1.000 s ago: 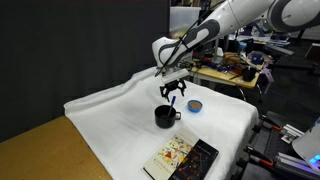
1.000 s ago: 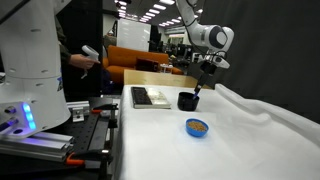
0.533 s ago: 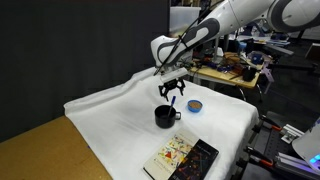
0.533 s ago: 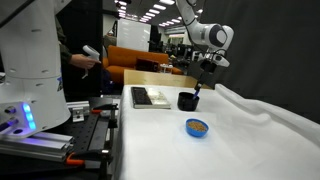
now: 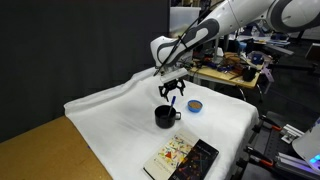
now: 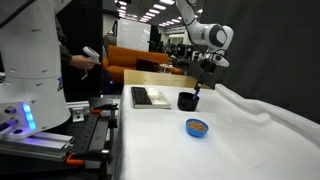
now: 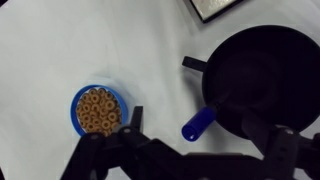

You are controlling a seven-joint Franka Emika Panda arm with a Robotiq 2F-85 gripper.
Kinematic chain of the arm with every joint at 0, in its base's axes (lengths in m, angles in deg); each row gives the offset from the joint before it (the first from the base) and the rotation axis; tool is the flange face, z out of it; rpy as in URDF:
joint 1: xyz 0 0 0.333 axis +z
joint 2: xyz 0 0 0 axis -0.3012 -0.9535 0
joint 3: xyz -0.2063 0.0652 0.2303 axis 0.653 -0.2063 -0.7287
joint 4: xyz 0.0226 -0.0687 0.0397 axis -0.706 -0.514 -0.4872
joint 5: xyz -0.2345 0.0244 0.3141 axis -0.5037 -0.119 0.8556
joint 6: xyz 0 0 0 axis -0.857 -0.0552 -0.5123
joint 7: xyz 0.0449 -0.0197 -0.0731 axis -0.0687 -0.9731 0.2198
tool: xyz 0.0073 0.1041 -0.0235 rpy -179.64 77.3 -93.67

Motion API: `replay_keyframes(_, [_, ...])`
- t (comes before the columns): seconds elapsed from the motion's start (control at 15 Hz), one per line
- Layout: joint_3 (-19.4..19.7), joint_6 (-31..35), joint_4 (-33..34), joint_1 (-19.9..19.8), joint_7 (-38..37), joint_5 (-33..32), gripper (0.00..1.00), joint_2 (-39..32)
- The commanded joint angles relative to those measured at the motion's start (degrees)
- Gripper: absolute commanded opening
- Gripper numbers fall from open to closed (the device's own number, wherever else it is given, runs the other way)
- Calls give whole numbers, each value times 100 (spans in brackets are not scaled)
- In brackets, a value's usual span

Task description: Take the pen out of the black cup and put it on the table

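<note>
Jaws spread above the black cup (image 5: 165, 116), empty.
My arm (image 5: 205, 32) slants down from the upper right, wrist pointing down at a tilt at mid-frame over the white-draped bench (image 5: 105, 115). In the wrist view the pen (image 7: 198, 124) leans on the cup's rim, lower centre, blue tip poking out.

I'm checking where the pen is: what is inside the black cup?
A blue pen leans in the black cup, its end poking out over the rim. The rest of the pen and the cup's bottom are lost in the dark interior.
</note>
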Motion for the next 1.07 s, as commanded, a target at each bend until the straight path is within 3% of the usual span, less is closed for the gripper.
replay_keyframes(0.0, [25,-248,244,21,-34,69,100,-150])
replay_keyframes(0.73, [27,-429,523,67,-40,66,100,-371])
replay_keyframes(1.0, [32,-208,334,76,11,25,100,-288])
